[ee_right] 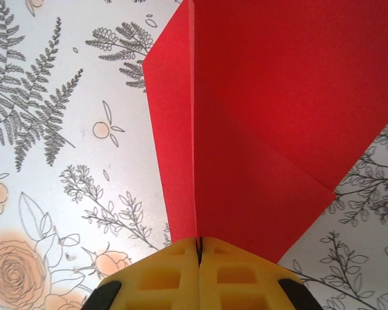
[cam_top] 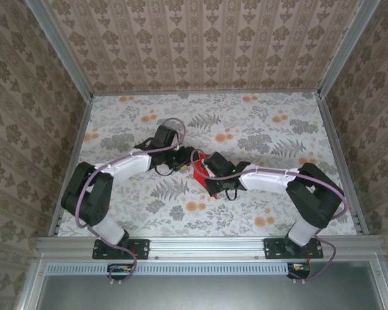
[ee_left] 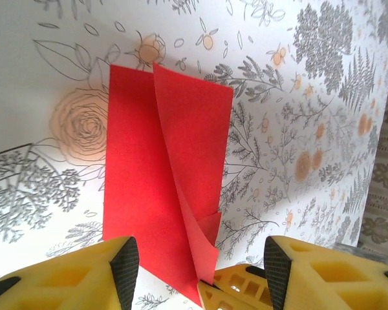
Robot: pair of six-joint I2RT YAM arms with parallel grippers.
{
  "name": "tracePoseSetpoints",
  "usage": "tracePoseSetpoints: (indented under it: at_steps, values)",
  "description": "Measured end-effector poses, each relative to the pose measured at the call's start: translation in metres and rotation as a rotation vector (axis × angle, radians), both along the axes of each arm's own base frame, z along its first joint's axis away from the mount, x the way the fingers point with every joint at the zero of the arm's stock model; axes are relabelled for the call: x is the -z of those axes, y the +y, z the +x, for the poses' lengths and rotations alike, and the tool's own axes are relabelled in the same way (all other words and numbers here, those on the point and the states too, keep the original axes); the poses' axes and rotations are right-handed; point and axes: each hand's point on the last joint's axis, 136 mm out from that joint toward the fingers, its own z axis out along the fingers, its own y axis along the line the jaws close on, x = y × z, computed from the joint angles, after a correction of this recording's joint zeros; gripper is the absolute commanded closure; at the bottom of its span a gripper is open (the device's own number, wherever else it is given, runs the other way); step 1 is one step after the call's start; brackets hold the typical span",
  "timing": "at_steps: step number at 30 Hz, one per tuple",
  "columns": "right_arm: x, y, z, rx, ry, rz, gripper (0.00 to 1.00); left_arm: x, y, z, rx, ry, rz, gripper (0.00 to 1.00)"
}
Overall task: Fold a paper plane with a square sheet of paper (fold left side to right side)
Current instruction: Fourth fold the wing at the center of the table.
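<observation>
The square sheet of paper is bright red and lies folded into a tall narrow shape on the flowered tablecloth, with one flap standing up along its middle. My right gripper is shut on the near end of that raised flap, and its yellow fingers show low in the left wrist view. My left gripper is open, its pads standing on either side of the paper's near end and touching nothing. Seen from above, the two grippers meet over the red paper at the table's middle.
The flowered tablecloth covers the whole table. Patterned walls and metal frame posts close it in on three sides. Both arm bases sit on the near rail.
</observation>
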Motion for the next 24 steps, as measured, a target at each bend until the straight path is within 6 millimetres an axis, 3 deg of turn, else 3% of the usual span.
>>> tracePoseSetpoints:
  at_steps: [7, 16, 24]
  values:
    - [-0.002, 0.001, 0.001, 0.025, 0.091, 0.115, 0.99, 0.018, 0.007, -0.011, 0.0, 0.039, 0.019, 0.65]
    - [0.006, -0.007, -0.002, 0.078, 0.195, 0.225, 0.99, 0.047, -0.015, -0.023, 0.058, 0.092, 0.034, 0.62]
    - [0.005, -0.007, -0.002, 0.089, 0.222, 0.274, 0.99, 0.054, -0.03, -0.019, 0.079, 0.096, 0.026, 0.59]
